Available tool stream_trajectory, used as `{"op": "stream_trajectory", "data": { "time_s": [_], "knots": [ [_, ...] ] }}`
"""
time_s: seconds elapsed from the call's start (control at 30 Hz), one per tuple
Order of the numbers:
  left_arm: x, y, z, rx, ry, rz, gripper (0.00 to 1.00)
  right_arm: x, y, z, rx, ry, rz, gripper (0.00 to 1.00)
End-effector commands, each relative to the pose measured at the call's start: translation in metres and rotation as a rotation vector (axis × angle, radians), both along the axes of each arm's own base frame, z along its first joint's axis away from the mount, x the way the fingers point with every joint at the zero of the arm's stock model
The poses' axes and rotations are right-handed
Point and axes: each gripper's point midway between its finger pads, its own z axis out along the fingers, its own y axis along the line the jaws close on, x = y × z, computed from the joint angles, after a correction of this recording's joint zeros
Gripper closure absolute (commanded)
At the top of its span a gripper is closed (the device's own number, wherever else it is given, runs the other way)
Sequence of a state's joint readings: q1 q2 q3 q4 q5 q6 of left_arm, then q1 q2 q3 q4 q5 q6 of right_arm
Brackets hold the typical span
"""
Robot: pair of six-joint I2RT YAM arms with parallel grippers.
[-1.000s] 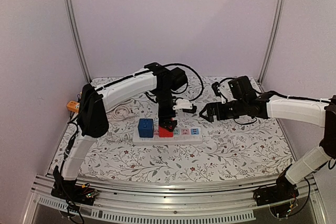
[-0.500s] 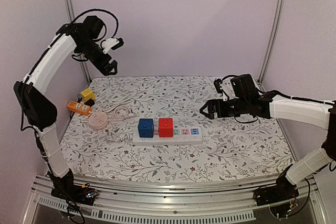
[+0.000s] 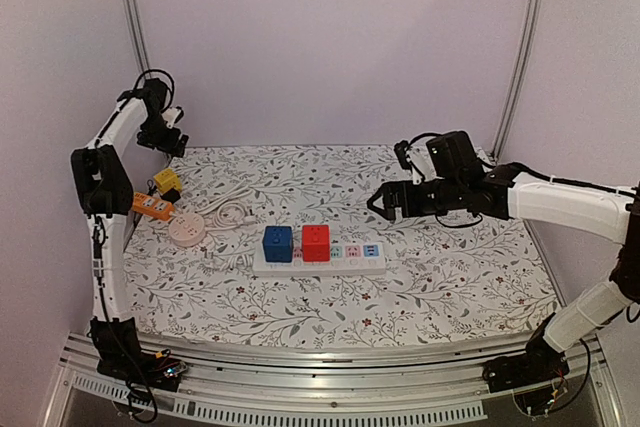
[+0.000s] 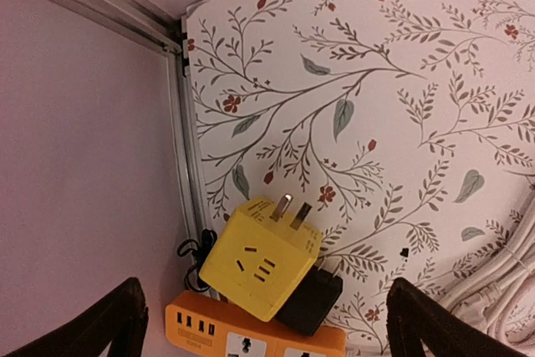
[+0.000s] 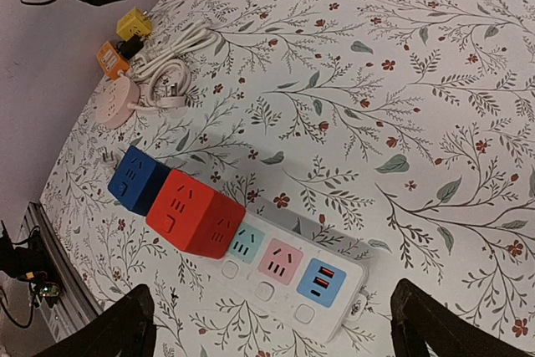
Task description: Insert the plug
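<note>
Red plug (image 3: 316,243) seated in power strip (image 3: 362,253), middle of desk (image 3: 460,292).
Task looks done. Left end effector (image 3: 170,139) spread, empty, at 10 o'clock; right end effector (image 3: 385,204) spread, empty, at 2 o'clock.

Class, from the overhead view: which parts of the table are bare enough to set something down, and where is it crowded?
Bare: the cloth between the power strip and the near rail, and the far middle behind it. Crowded: the far-left corner, with yellow cube, orange strip, round socket and coiled cable.
</note>
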State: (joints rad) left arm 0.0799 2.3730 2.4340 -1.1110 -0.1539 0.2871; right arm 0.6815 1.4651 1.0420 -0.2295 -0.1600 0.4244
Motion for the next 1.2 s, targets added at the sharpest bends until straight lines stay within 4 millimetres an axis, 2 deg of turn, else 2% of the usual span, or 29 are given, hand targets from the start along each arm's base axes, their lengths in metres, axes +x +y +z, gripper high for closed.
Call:
{"op": "stream_trajectory", "data": {
  "time_s": [0.0,0.1,0.2,0.3,0.43,0.57,0.67,0.77,0.93,1.0,1.07,1.17],
  "knots": [
    [0.018,0.031,-0.049,-0.034,0.017,0.125,0.0,0.0,0.012,0.009,-0.04,-0.003,-0.016,0.04],
    [0.03,0.05,-0.06,-0.051,-0.037,0.175,0.0,-0.005,0.022,0.013,-0.067,-0.002,0.005,0.04],
    [0.04,0.053,-0.066,-0.137,-0.07,0.142,0.01,-0.005,0.028,0.013,-0.094,0.002,0.011,0.04],
    [0.04,0.036,-0.082,-0.244,-0.04,0.048,0.0,-0.004,0.037,0.011,-0.109,0.013,0.02,0.04],
    [0.019,0.006,-0.113,-0.353,0.073,-0.079,0.0,-0.003,0.044,0.006,-0.133,0.022,0.035,0.04],
    [0.005,-0.004,-0.123,-0.393,0.122,-0.17,0.01,-0.001,0.049,0.004,-0.139,0.026,0.048,0.04],
    [-0.005,-0.014,-0.122,-0.432,0.148,-0.23,0.04,-0.002,0.05,0.001,-0.146,0.031,0.059,0.04],
    [-0.018,-0.023,-0.119,-0.448,0.178,-0.293,0.12,-0.002,0.048,-0.003,-0.157,0.035,0.055,0.04],
    [-0.037,-0.023,-0.11,-0.396,0.204,-0.331,0.14,-0.004,0.047,-0.006,-0.163,0.041,0.06,0.03],
    [-0.035,-0.015,-0.106,-0.32,0.186,-0.313,0.15,-0.004,0.048,-0.006,-0.163,0.038,0.063,0.03],
    [-0.026,-0.006,-0.102,-0.266,0.146,-0.275,0.23,-0.003,0.049,-0.006,-0.16,0.036,0.068,0.03],
    [-0.018,-0.006,-0.096,-0.26,0.112,-0.243,0.31,-0.003,0.054,-0.005,-0.154,0.039,0.084,0.03]
  ]
}}
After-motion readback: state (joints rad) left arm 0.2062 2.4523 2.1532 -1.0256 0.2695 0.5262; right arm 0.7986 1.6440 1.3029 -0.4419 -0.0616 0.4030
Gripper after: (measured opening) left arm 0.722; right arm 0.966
